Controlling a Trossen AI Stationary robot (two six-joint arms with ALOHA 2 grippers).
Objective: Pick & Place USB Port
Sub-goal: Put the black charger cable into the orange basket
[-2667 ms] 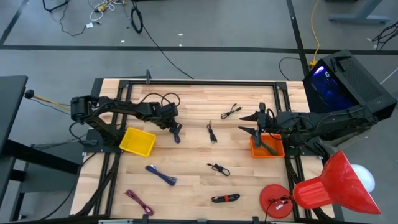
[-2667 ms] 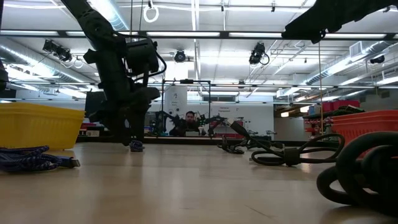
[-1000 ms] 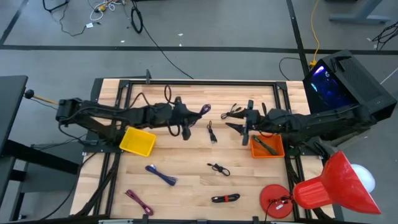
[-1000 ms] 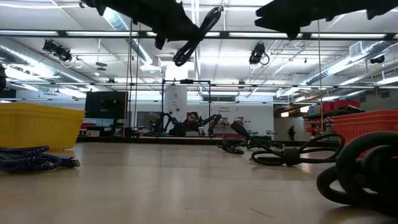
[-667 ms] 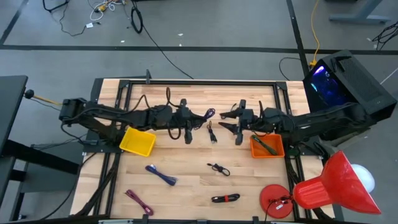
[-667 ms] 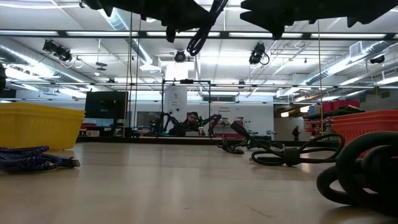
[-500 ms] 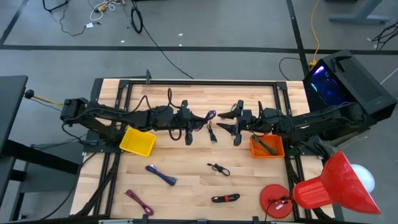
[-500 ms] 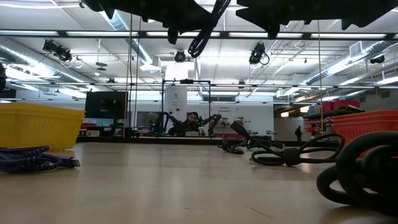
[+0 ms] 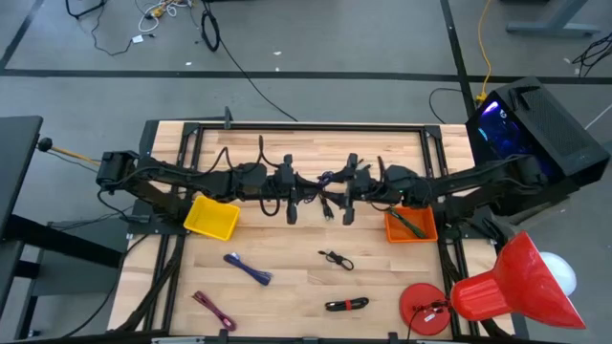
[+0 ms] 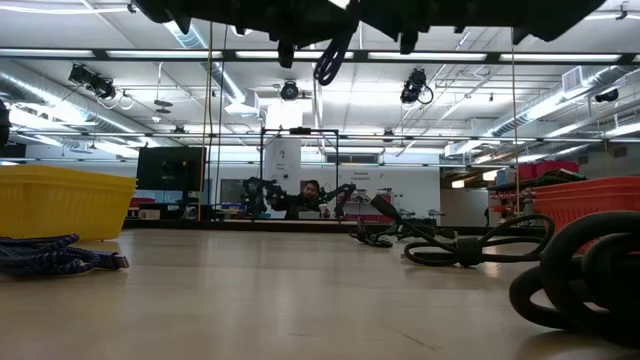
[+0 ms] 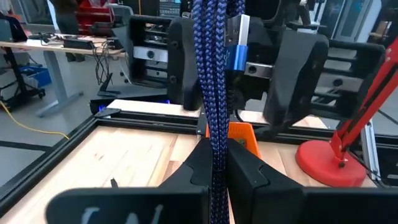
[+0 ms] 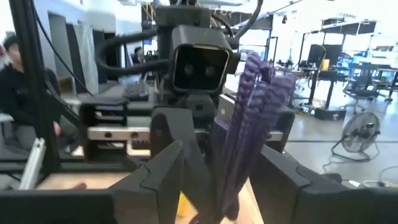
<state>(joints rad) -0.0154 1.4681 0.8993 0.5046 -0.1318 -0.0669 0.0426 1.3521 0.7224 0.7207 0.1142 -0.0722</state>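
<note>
A coiled purple-blue braided USB cable (image 11: 214,74) hangs in the air over the table's middle, and my left gripper (image 11: 216,158) is shut on it. A blue-and-silver plug (image 11: 238,46) shows at the bundle's side. My right gripper (image 12: 222,155) faces the left one from the table's right, open. Its two fingers stand on either side of the cable (image 12: 249,118) without touching it. The high view shows both grippers (image 9: 328,178) meeting at the cable. In the low view the cable's loop (image 10: 330,60) hangs high above the table. My left gripper pinches the coiled bundle, several strands together (image 11: 216,146), between its two fingers. The fingers come in level from the table's left and lie across the strands. The bundle is lifted clear of the table and stands roughly upright in the hold, with a loop (image 10: 330,62) hanging below.
A yellow bin (image 9: 212,217) stands at the left and an orange bin (image 9: 411,225) at the right. Other cables lie on the table: black (image 9: 335,258), blue (image 9: 249,269), purple-red (image 9: 212,308) and red-black (image 9: 346,305). A red lamp (image 9: 507,287) stands at the near right corner.
My right gripper has moved toward the table's left edge, up to my left gripper, and its open fingers now straddle the held cable. The cable stays lifted in the left gripper.
</note>
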